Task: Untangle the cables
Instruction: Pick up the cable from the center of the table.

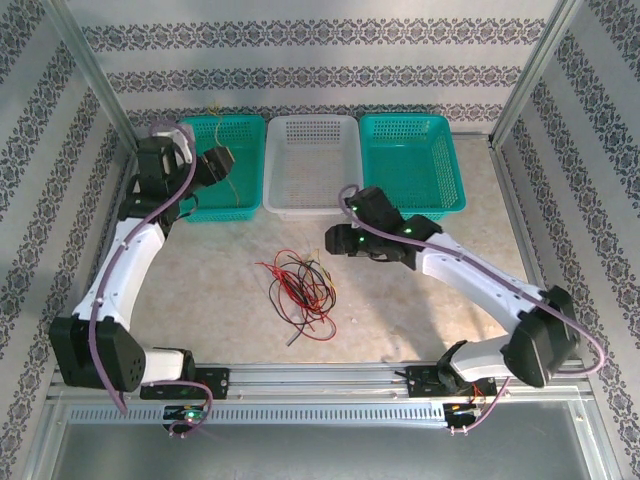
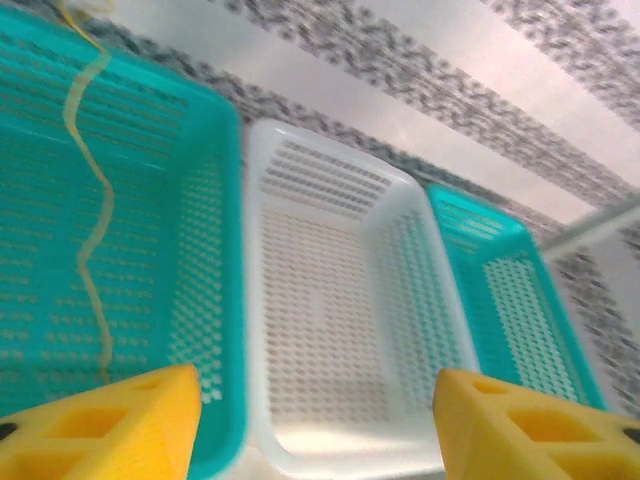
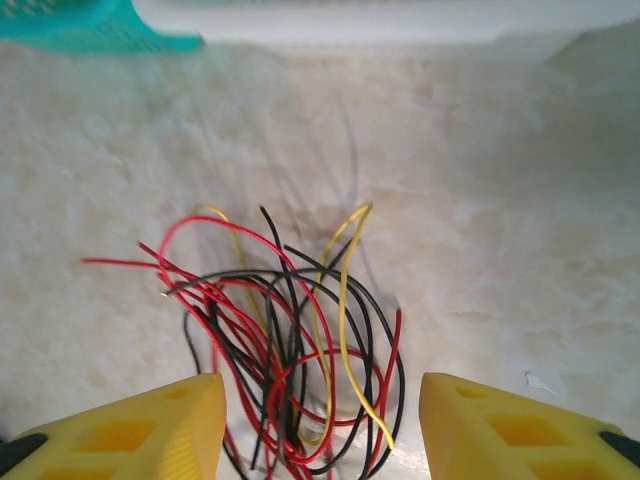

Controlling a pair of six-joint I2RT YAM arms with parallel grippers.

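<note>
The cables [image 1: 300,288] (red, black and yellow wires) lie in one loose tangle on the table [image 1: 200,290], in front of the white basket [image 1: 310,150]; a single yellow cable [image 2: 92,240] runs in a wavy line inside the left teal basket [image 1: 245,150], well apart from the rest. The right gripper [image 3: 322,430] hangs at the tangle's far right side, its yellow fingers spread wide with wires showing between them; whether it touches them I cannot tell. The left gripper [image 2: 315,430] is over the left teal basket, its fingers also spread wide. The right teal basket [image 1: 410,150] stands just beside the white one.
</note>
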